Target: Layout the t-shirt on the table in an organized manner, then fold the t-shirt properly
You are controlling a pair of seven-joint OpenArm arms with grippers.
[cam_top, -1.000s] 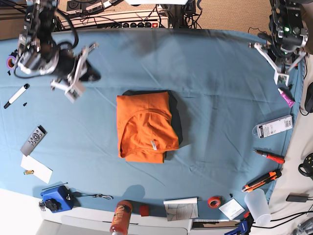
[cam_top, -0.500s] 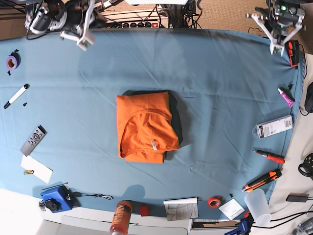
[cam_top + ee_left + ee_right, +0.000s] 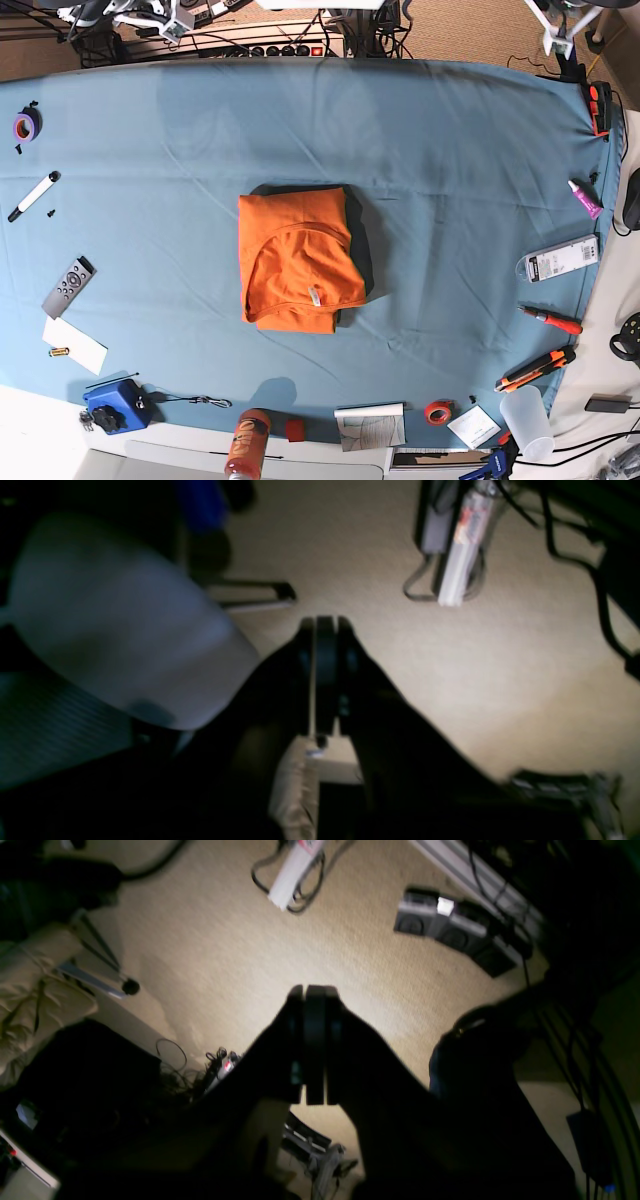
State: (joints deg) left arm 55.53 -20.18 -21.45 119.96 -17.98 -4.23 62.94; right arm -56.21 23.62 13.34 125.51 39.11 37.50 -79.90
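Note:
The orange t-shirt (image 3: 298,258) lies folded into a compact rectangle in the middle of the teal table (image 3: 450,170), its white neck label facing up near the front. Both arms are drawn back past the table's far edge, far from the shirt. My right gripper (image 3: 172,18) shows at the top left corner of the base view and my left gripper (image 3: 556,36) at the top right. In the wrist views the left gripper (image 3: 326,625) and the right gripper (image 3: 314,990) hang over beige carpet, jaws pressed together with nothing between them.
Along the left edge lie purple tape (image 3: 24,124), a marker (image 3: 33,195) and a remote (image 3: 68,286). A blue box (image 3: 117,405) and an orange bottle (image 3: 246,445) stand at the front. A packet (image 3: 558,258), screwdriver (image 3: 550,320), knife (image 3: 535,370) and cup (image 3: 527,420) crowd the right.
Both arms have swung away from over the table to beyond its far edge. The folded t-shirt has stayed where it was.

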